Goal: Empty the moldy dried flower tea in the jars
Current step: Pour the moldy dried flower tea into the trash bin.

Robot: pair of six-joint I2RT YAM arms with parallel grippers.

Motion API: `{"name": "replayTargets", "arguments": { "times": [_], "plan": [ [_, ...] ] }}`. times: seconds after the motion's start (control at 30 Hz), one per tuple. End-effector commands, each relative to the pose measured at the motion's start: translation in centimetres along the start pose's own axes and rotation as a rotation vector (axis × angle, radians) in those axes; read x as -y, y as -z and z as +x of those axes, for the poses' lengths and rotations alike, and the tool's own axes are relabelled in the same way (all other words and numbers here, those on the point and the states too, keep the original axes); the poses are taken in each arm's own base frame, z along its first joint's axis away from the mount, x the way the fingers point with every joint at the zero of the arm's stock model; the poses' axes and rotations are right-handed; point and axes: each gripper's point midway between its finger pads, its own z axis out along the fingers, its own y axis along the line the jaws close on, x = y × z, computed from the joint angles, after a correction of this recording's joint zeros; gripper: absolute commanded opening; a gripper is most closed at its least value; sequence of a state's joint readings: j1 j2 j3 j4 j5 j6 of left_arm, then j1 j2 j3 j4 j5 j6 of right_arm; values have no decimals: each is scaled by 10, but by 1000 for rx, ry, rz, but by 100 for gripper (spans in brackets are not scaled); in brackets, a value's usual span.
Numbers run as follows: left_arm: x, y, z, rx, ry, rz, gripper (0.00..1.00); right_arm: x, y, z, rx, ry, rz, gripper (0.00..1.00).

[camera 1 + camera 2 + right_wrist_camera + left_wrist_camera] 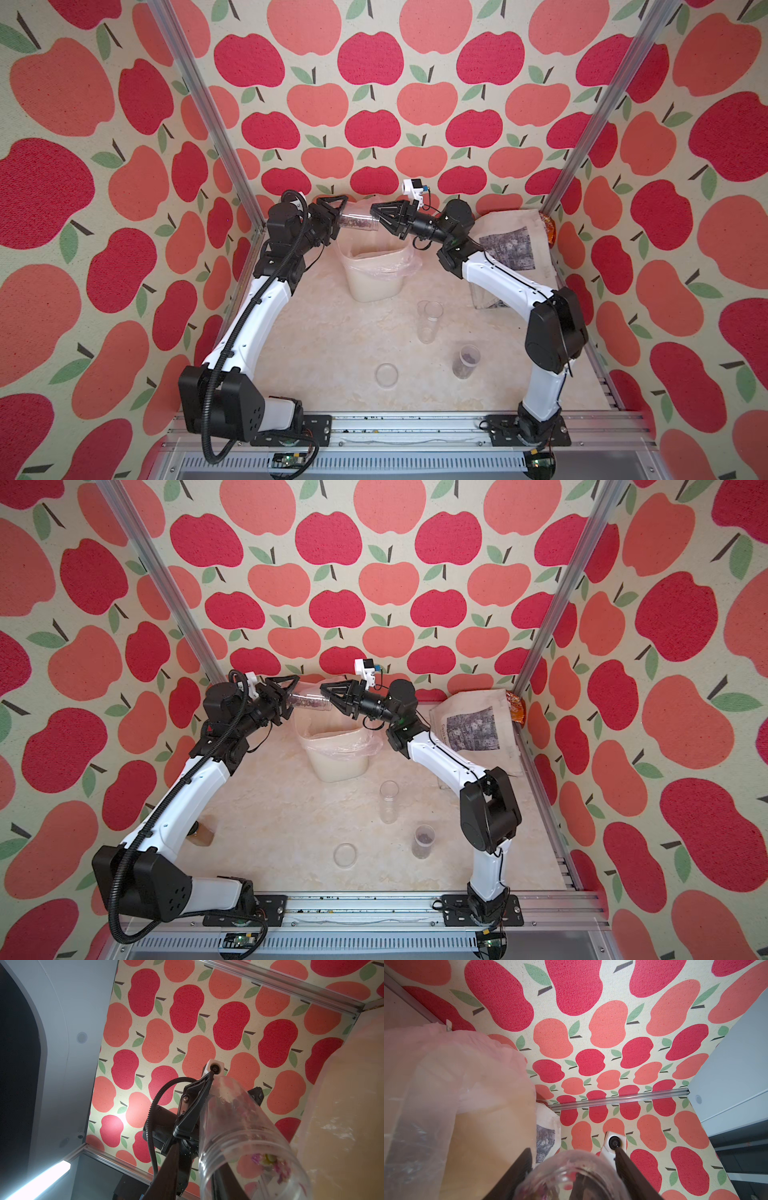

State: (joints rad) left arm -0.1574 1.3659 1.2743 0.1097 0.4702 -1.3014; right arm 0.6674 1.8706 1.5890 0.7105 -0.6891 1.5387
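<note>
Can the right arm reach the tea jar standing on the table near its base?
Probably yes. The tea jar stands clear on the table, nothing over it. But the right gripper is at the mouth of the held jar above the bin, so it must withdraw and fold back first.

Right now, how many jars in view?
3. Held jar sideways above the bin, left claw on its base; empty-looking jar standing mid-table; jar with dark bits nearer right arm. Arms may hide more.

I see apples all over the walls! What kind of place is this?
Likely a robot test booth: apple-print cloth walls on metal posts, left arm and right arm bolted to a rail.
</note>
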Motion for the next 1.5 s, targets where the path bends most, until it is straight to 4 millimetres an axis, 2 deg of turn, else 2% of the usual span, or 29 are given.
{"name": "replayTargets", "arguments": {
  "times": [0.0,0.17,0.47,0.7,1.13,1.47],
  "plan": [
    [9,5,-6,38,-57,27,3,-1,5,-7,26,34,-14,40],
    [11,8,-8,56,-92,12,0,-3,14,-11,48,61,2,54],
    [14,14,-11,77,-159,-18,0,-4,32,-17,86,130,75,69],
    [11,13,-14,84,-183,-37,0,4,46,-23,101,175,153,78],
    [3,9,-21,84,-329,-152,0,17,78,-20,99,304,352,89],
    [-4,0,-17,73,-517,-280,0,21,101,-5,54,373,451,95]
  ]
}}
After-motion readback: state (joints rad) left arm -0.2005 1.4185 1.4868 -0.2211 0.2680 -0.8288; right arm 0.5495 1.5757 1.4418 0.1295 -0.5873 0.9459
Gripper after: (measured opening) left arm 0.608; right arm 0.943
